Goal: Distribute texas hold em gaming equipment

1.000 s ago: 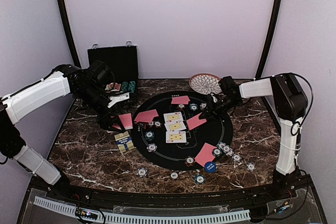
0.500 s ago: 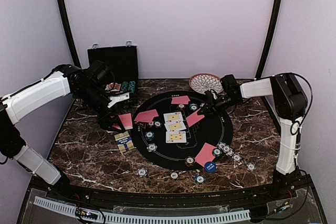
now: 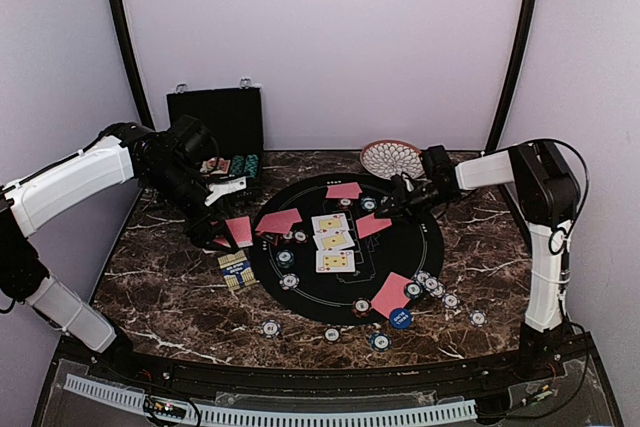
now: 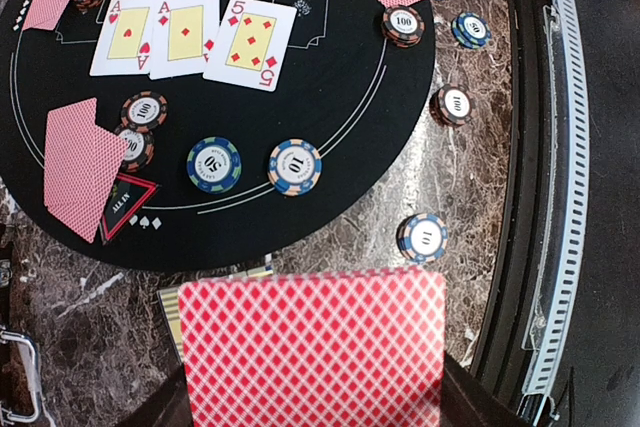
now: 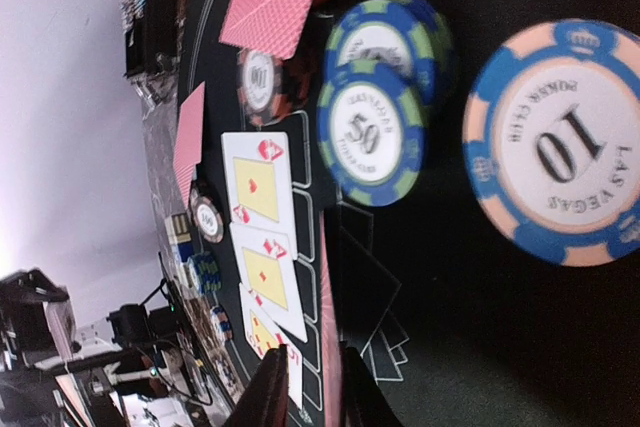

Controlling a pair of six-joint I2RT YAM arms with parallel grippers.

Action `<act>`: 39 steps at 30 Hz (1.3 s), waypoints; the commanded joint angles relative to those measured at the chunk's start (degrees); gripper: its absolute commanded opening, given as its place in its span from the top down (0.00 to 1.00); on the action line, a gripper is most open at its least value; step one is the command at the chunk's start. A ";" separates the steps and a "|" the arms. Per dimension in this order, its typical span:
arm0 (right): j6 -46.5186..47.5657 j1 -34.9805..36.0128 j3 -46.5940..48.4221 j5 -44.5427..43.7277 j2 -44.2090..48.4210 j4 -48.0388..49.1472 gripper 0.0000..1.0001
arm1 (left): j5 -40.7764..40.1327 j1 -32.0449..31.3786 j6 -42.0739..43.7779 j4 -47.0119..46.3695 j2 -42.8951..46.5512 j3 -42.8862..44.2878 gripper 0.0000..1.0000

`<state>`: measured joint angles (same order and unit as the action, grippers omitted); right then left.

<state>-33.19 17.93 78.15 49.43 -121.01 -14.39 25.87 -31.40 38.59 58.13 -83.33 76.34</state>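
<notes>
One card [image 5: 327, 337] stands edge-on between the right gripper's [image 5: 312, 392] fingers [image 5: 268, 392], grip unclear; lay it flat beneath, clear of the chips [image 5: 372, 132] ahead.

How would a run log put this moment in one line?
left gripper: shut on red-backed card | right gripper: astride second card, grip unclear | three face-up cards on mat

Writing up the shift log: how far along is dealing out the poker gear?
Done: three face-up cards lie on the round black mat, with red-backed card pairs and striped round chips around them. In hand: the left gripper is shut on red-backed cards; another red-backed card sits between the fingers of the right gripper, grip unclear. Left: more chips sit in the black hinged case.
</notes>
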 commanded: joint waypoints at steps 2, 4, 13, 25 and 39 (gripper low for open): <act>5.86 -0.29 3.01 -6.95 -1.39 -8.13 0.72 | 0.59 0.11 0.70 1.38 2.51 -0.10 1.00; 7.28 -0.29 3.20 -11.19 -0.38 -10.43 0.64 | 0.72 0.16 0.70 1.34 2.43 -0.17 1.00; 9.37 -0.37 3.42 -23.87 10.03 -16.15 0.34 | 0.85 0.13 0.46 1.19 2.25 0.18 1.00; -7.39 16.91 -5.02 -18.51 23.47 -2.08 0.15 | -0.34 0.19 0.57 -0.53 2.48 -1.07 1.00; -28.01 33.93 1.27 -9.06 10.40 25.16 0.14 | 0.20 0.17 0.17 -1.55 2.44 -1.01 1.00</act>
<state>-53.78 50.09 77.34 37.01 -108.07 -1.06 25.02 -31.40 38.57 56.90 -83.33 75.88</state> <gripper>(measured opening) 0.859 0.686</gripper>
